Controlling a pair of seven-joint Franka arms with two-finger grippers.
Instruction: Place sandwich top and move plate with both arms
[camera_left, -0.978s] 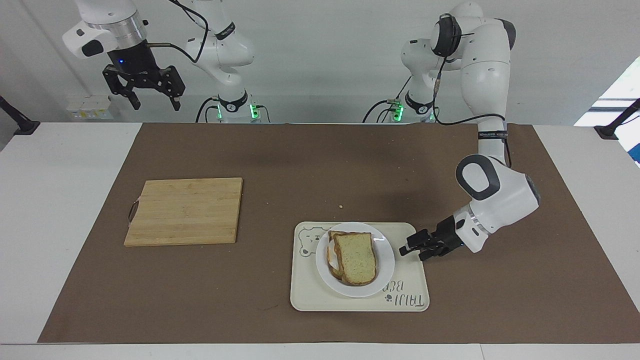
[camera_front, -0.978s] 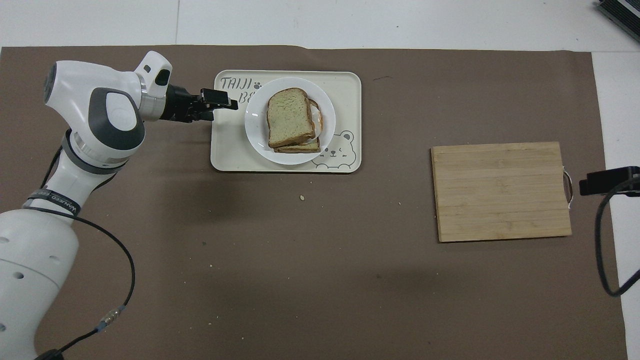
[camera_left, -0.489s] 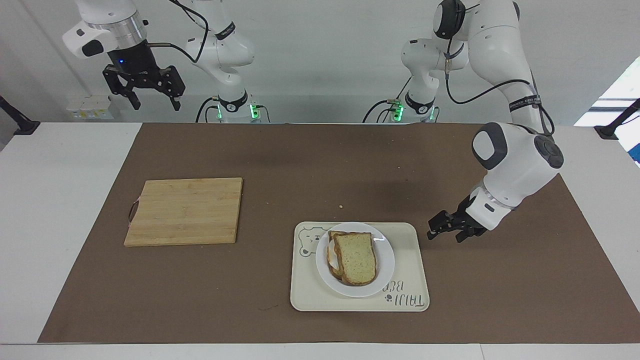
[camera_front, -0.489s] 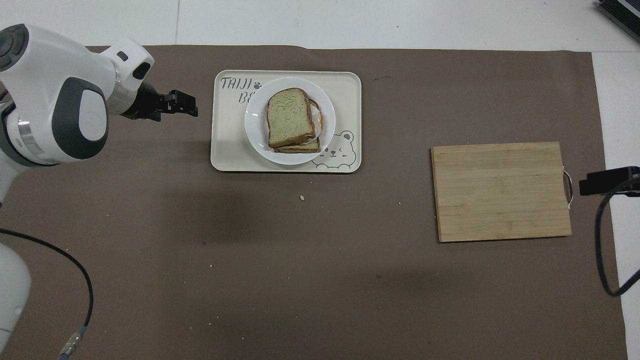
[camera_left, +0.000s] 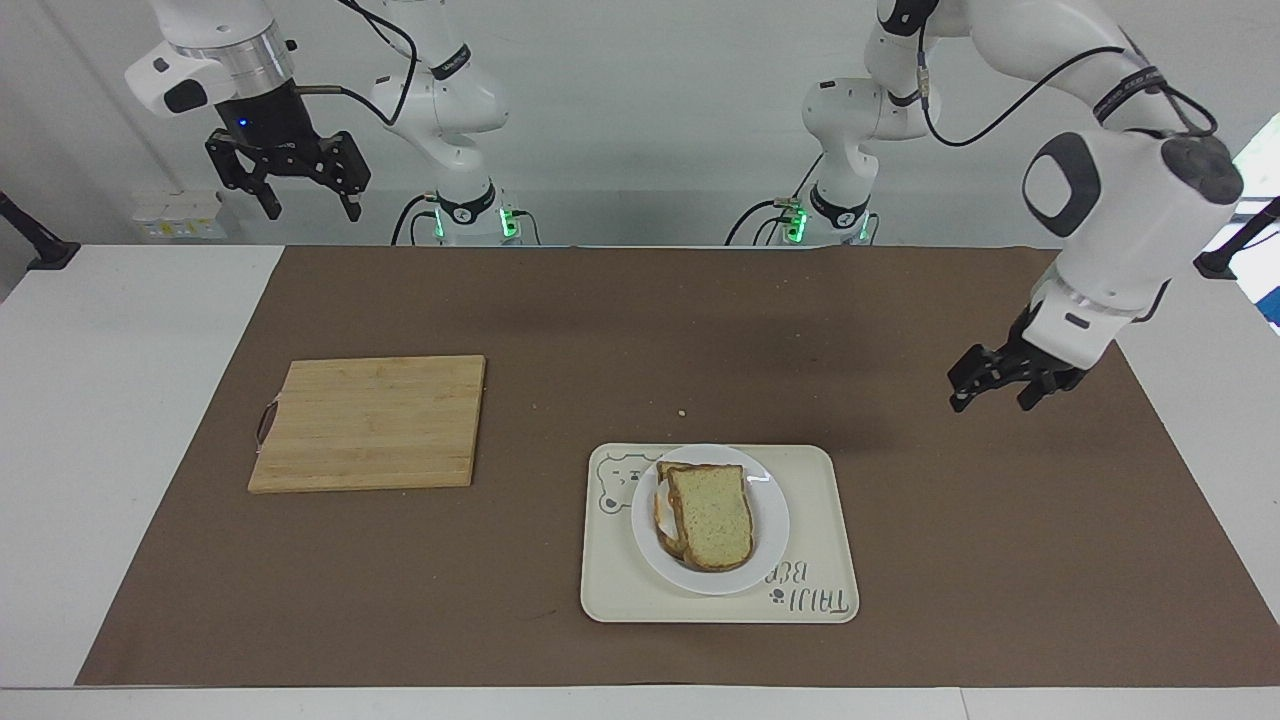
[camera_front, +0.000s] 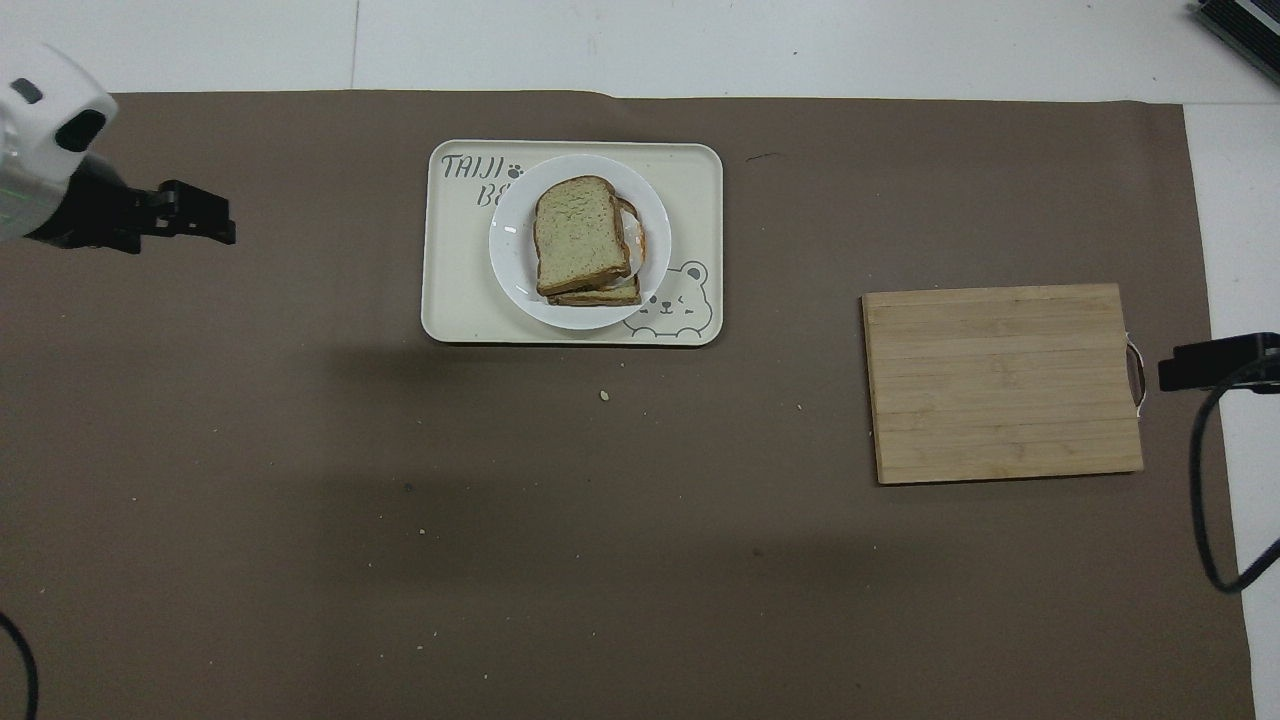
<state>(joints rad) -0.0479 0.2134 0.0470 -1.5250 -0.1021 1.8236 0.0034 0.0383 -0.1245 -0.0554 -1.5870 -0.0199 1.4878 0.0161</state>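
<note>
The sandwich top (camera_left: 712, 515) (camera_front: 578, 235), a plain tan slice, lies on a lower slice that peeks out beneath it on the white plate (camera_left: 775, 525) (camera_front: 508, 250). The plate sits on a cream bear tray (camera_left: 830, 595) (camera_front: 690, 180). My left gripper (camera_left: 990, 398) (camera_front: 215, 215) hangs open and empty in the air over the brown mat, off the tray's side toward the left arm's end of the table. My right gripper (camera_left: 312, 208) (camera_front: 1200, 365) waits open and empty, raised high at the right arm's end, next to the cutting board's handle side.
A wooden cutting board (camera_left: 370, 422) (camera_front: 1000, 380) lies bare on the brown mat (camera_left: 560, 320) toward the right arm's end. A few crumbs (camera_left: 681, 413) dot the mat nearer to the robots than the tray.
The left gripper has drawn back from the plate's edge, rising and swinging toward the left arm's end of the table. Sandwich, plate and right arm have not moved.
</note>
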